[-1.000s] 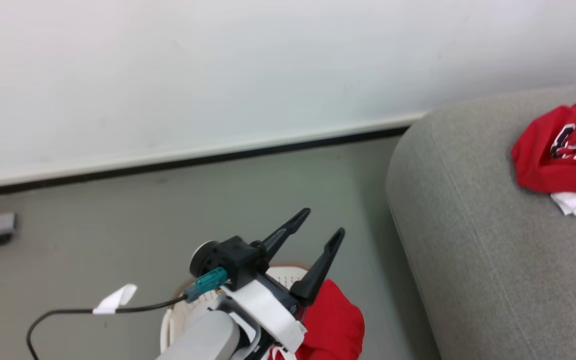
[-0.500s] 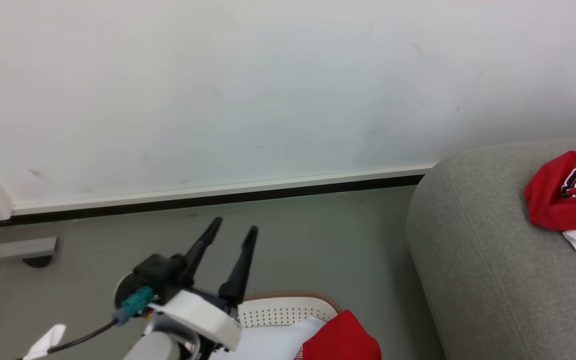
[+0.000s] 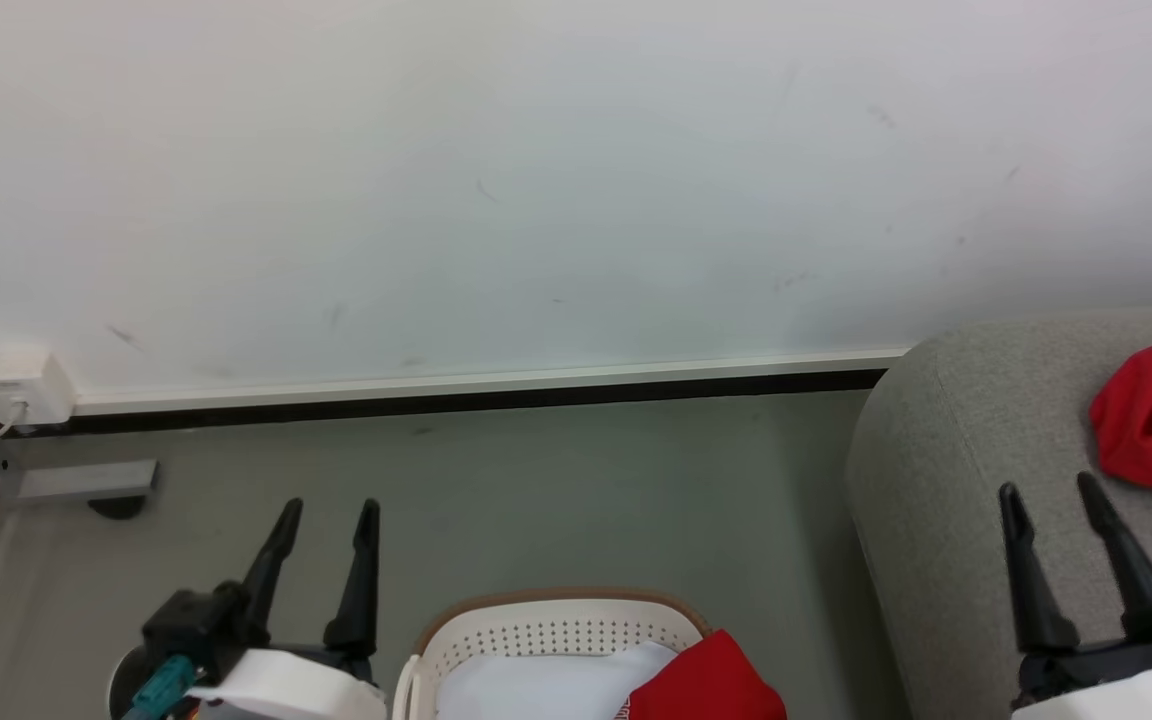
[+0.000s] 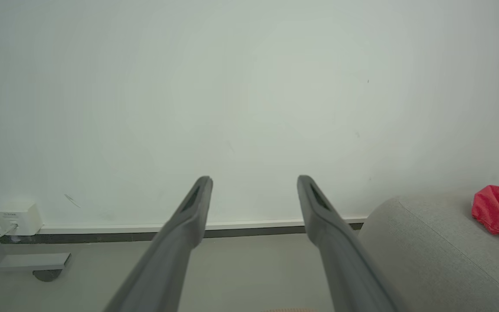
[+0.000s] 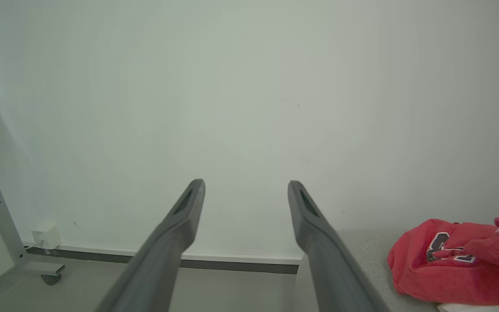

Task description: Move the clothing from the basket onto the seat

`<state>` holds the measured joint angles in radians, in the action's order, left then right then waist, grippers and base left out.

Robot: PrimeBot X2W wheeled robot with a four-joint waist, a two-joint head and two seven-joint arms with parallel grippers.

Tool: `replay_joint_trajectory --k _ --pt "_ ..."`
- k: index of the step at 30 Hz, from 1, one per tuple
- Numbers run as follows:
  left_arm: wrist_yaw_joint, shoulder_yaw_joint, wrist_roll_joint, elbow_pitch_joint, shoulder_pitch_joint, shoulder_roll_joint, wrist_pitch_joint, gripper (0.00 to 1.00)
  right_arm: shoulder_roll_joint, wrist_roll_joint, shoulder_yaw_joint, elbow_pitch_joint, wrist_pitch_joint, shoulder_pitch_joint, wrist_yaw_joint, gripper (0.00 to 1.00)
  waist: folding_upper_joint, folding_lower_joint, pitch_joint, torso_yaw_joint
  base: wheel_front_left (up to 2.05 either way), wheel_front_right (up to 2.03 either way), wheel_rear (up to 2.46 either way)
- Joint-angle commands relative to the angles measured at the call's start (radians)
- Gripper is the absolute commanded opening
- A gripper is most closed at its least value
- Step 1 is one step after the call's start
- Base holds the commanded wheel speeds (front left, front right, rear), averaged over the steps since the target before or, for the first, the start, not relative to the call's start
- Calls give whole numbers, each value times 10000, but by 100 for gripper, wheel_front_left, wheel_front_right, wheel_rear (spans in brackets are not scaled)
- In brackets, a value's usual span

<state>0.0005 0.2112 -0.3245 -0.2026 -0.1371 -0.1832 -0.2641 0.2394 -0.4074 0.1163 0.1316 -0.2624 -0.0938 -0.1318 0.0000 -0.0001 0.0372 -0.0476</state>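
Left jaws and right jaws spread, empty, either side of basket [image 3: 556,630], likely readying next reach. Red garment [image 3: 711,690] lies in basket beside white fabric [image 3: 536,688]. Second garment [image 3: 1151,420] rests on seat [image 3: 936,520].

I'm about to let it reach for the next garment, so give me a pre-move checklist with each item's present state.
1. Jaws of the left gripper open and empty: ok.
2. Jaws of the right gripper open and empty: ok.
3. Something left to pick: red clothing lies at the right side of the basket: ok.
4. Whole basket in the head view: not ok, its near part is cut off at the bottom edge.
5. Bare room on the seat beside the logo garment: ok.
6. Whether the white fabric in the basket is a separate piece: cannot tell.
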Motion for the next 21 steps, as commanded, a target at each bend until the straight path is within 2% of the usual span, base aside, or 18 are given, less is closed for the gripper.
replay_joint_trajectory --k 1,7,21 --pt "-49 -180 47 42 218 139 -5 100 -137 198 -88 -152 -26 215 22 100 0 1 -34 23 0 0 0" --pt "-529 -1117 279 -79 618 745 -5 100 -1083 665 -606 -452 -30 923 22 100 0 1 -118 53 0 0 0" --pt "-1103 -1853 926 -227 642 1259 -5 100 -1227 900 -348 -389 -33 769 22 100 0 1 -132 -49 0 0 0"
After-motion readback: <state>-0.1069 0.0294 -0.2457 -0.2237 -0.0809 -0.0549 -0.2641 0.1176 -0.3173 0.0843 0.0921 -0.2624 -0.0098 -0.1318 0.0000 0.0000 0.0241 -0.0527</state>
